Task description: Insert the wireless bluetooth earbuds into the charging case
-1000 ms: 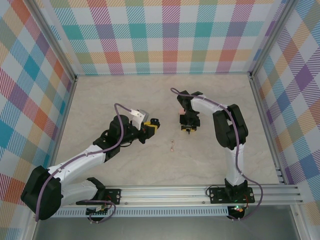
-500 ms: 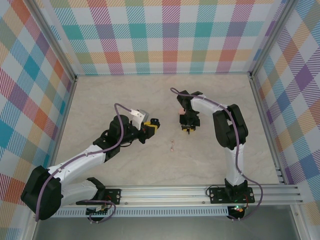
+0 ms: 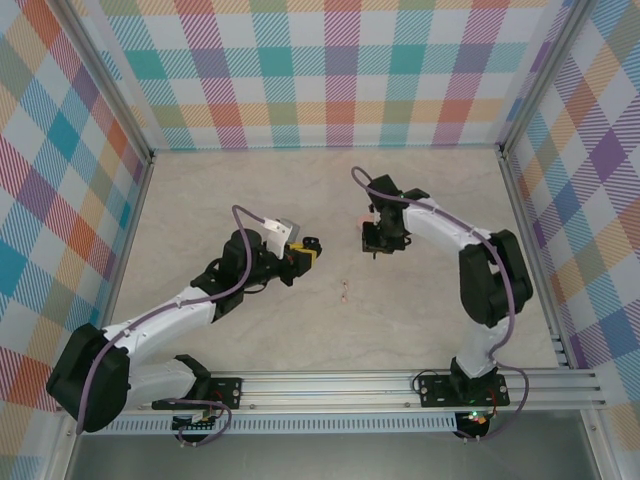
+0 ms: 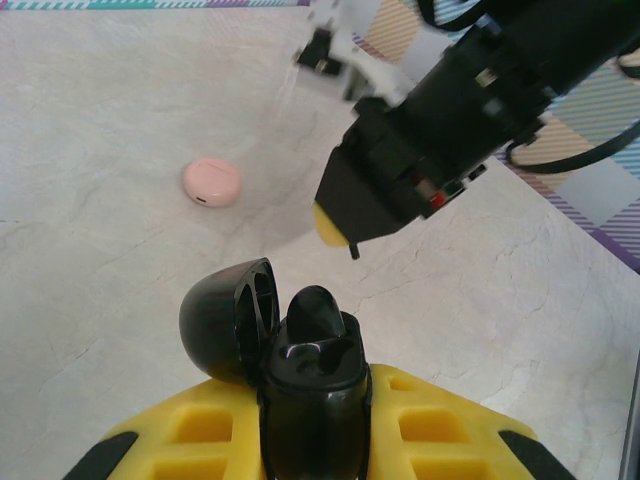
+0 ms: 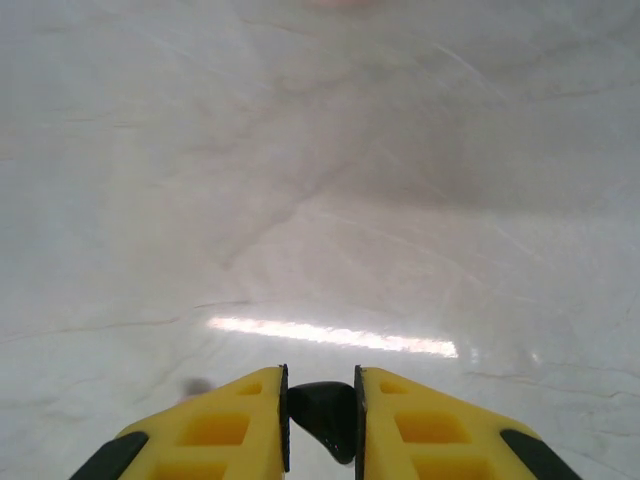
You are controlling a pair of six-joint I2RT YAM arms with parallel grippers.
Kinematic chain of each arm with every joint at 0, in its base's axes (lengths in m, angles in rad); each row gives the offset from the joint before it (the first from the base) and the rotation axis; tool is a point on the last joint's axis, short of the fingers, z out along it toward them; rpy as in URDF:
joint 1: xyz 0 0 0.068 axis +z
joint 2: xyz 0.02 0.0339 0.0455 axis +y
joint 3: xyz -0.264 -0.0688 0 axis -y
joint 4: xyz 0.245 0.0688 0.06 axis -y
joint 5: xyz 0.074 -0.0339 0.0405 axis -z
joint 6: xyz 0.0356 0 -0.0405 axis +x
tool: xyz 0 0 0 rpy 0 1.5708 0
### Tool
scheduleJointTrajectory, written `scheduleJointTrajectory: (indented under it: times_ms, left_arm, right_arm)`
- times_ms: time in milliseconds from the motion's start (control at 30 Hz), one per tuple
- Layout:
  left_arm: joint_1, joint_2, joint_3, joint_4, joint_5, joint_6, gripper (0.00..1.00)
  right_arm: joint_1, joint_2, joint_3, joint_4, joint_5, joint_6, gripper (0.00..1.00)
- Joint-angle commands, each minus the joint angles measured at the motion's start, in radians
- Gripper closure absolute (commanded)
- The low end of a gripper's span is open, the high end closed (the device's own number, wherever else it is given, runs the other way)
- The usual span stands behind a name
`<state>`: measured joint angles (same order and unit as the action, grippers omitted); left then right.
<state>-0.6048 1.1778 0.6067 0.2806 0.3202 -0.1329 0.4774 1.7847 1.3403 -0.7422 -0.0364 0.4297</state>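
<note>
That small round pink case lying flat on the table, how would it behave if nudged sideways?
The small round pink case lies low and flat, so it would probably slide rather than tip. Its smooth, rounded edge looks slippery, so a pinch grip might skid off. Being small, it is likely light.

Bright, even overhead light leaves only faint, soft shadows under the arms (image 3: 170, 320) on the pale table (image 3: 300, 330). The right wrist view looks hazy, a white glare streak crossing the near table; its yellow fingers (image 5: 220, 425) look sharp.
</note>
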Motion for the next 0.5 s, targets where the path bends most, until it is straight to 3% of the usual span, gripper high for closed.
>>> scheduleJointTrajectory:
  times_ms: [0,467]
  left_arm:
    - [0.011,0.016,0.007,0.081,0.013,-0.025,0.81]
    - [0.011,0.113,-0.052,0.419,0.101,0.014,0.81]
  right_arm:
    - [-0.002,-0.094,-0.031,0.084,-0.092,-0.018,0.77]
    - [0.026,-0.395,-0.066,0.244,-0.276,-0.005,0.76]
